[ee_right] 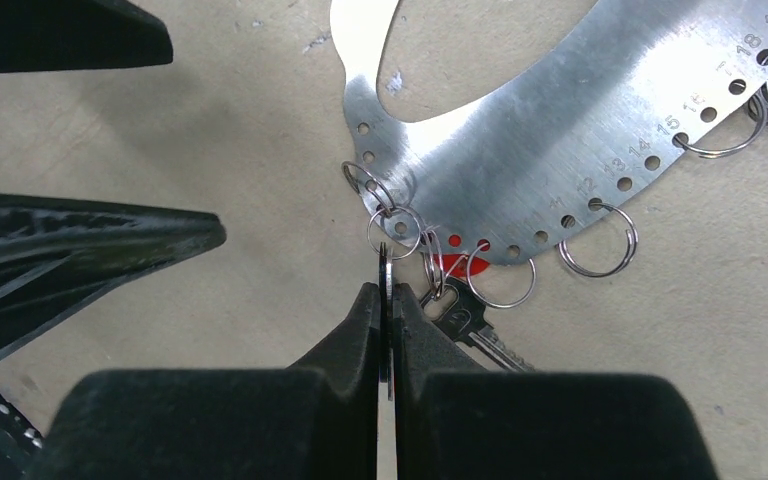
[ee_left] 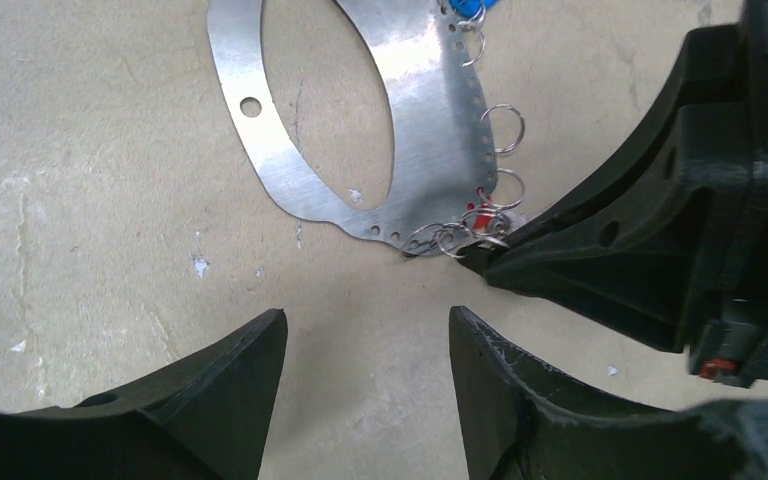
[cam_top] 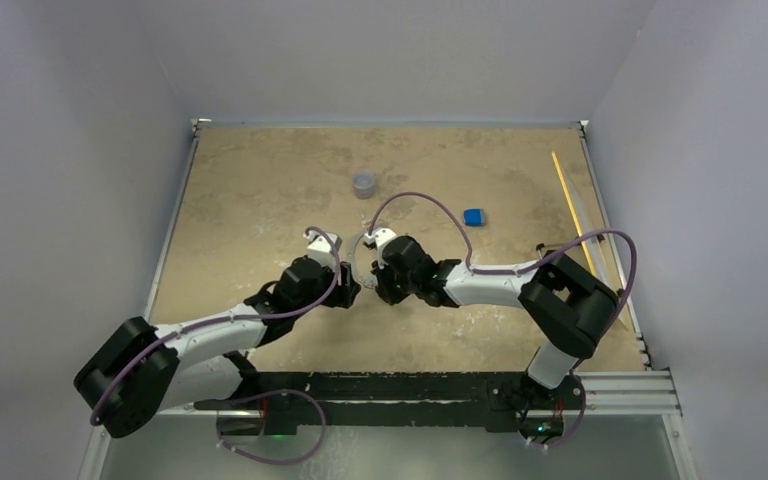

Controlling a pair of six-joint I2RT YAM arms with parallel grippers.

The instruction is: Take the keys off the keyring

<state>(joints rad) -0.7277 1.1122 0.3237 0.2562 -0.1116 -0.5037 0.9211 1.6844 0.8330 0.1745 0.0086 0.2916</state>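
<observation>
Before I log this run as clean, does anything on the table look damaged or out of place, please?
Nothing stands out. The keyring lies flat and unbent on the table, split rings intact; the right gripper pinches one thin metal piece.

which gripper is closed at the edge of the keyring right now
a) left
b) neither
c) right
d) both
c: the right gripper has its fingers pressed together on a thin metal piece hanging at the edge of the keyring, while the left gripper stands open, short of the ring and holding nothing.
</observation>
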